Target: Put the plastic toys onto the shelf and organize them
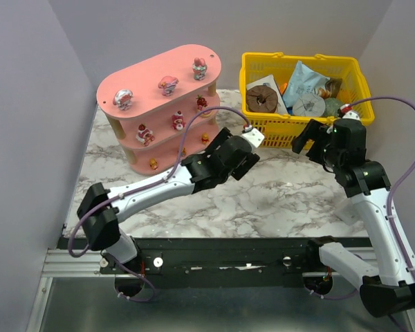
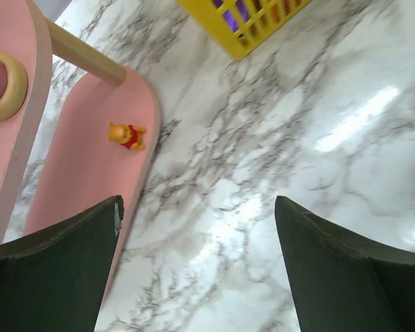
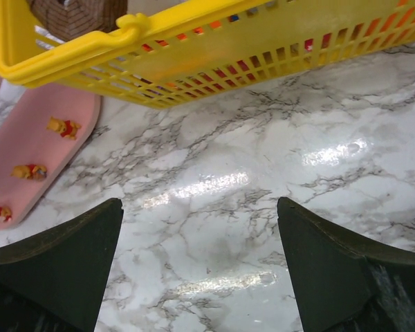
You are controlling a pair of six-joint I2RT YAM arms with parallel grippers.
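The pink three-tier shelf [image 1: 159, 69] stands at the far left. Three pink and white toys [image 1: 169, 84] stand on its top board, three red and white ones [image 1: 178, 120] on the middle board, and three orange-brown ones [image 1: 183, 151] on the bottom board. My left gripper [image 1: 229, 153] is open and empty over the marble, just right of the shelf. Its wrist view shows one orange-brown toy [image 2: 126, 135] on the bottom board [image 2: 83, 187]. My right gripper [image 1: 317, 140] is open and empty in front of the basket. Its wrist view shows three orange-brown toys [image 3: 63, 127] on the bottom board [image 3: 28, 142].
A yellow mesh basket [image 1: 259, 124] holding packets and a brown ring [image 1: 262, 97] stands at the far right, close behind both grippers. It also shows in the right wrist view [image 3: 214, 48] and the left wrist view [image 2: 245, 31]. Grey walls close in the left side and back.
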